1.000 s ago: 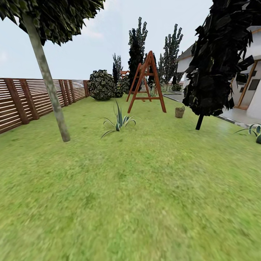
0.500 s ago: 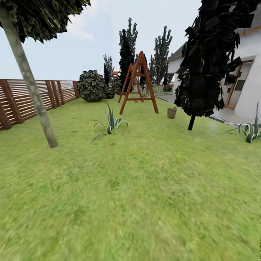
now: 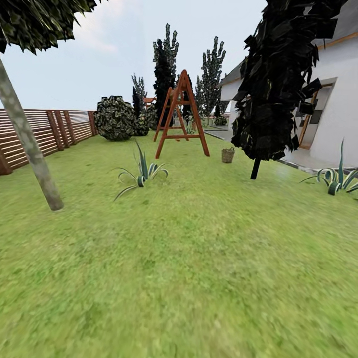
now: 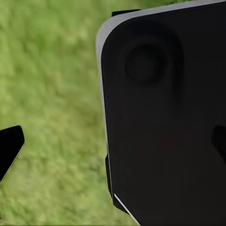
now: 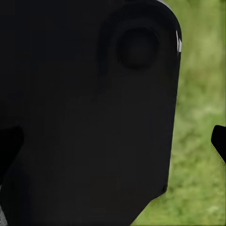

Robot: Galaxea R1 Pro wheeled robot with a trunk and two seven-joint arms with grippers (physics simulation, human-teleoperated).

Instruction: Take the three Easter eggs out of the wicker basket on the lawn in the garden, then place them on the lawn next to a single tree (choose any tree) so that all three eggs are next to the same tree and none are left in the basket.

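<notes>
The basket [image 3: 227,155] is sitting on the lawn [image 3: 199,258] right of the swing frame [image 3: 181,114]; I cannot tell either hand's state.

One wicker basket [image 3: 227,155] sits on the lawn [image 3: 199,258], just right of the one red wooden swing frame [image 3: 181,115]. Two spiky plants grow in the grass: one [image 3: 140,173] in front of the swing frame to its left, one [image 3: 335,178] far to its right by the one white house [image 3: 333,99]. One grey tree trunk [image 3: 29,144] stands far left of the frame. One black tree [image 3: 278,79] stands right of the basket. One round bush [image 3: 115,118] and one brown fence [image 3: 44,132] are left of the frame.
</notes>
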